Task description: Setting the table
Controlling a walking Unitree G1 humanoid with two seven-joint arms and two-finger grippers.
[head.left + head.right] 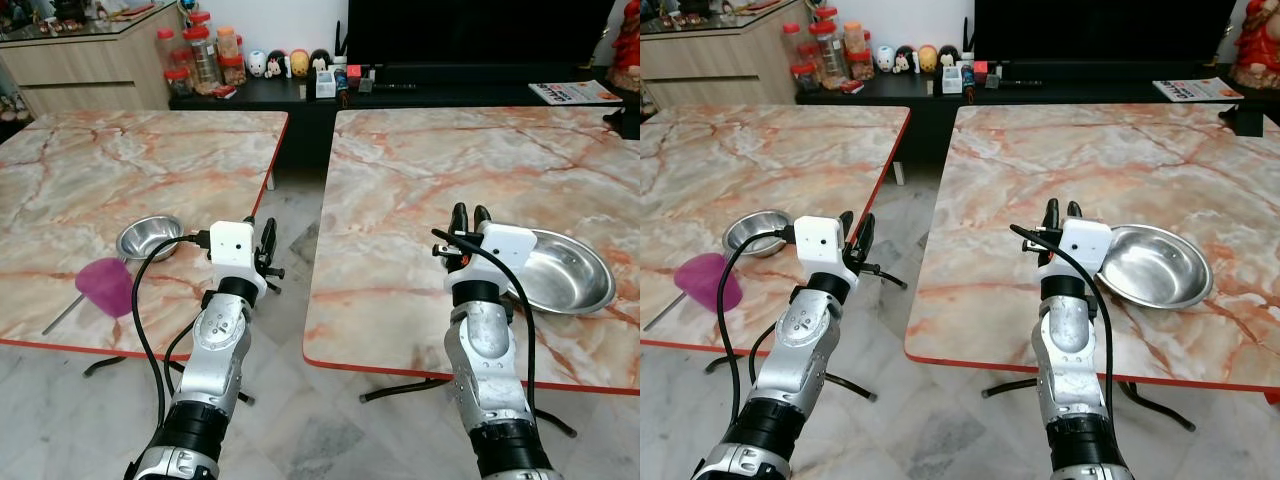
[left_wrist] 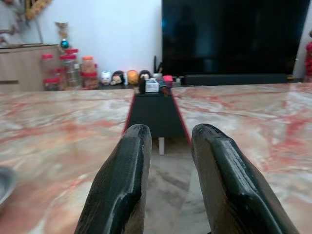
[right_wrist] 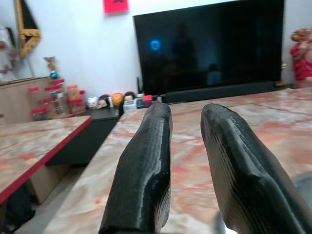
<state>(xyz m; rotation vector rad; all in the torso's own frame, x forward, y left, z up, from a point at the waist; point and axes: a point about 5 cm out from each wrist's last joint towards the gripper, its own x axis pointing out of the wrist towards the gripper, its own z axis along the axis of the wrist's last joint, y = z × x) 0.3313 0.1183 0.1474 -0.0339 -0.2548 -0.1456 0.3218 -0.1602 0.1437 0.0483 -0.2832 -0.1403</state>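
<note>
Two counters: one small steel bowl and one pink cup left of the left end effector; one large steel bowl beside the right end effector. Both slightly parted, empty.

Orange-veined marble tables edged red, silver bowls, a purple cup.

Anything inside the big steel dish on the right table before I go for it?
The big steel dish looks empty: its visible inside is bare shiny metal. Its near-left edge is hidden behind the right gripper and wrist, so that strip cannot be checked.
</note>
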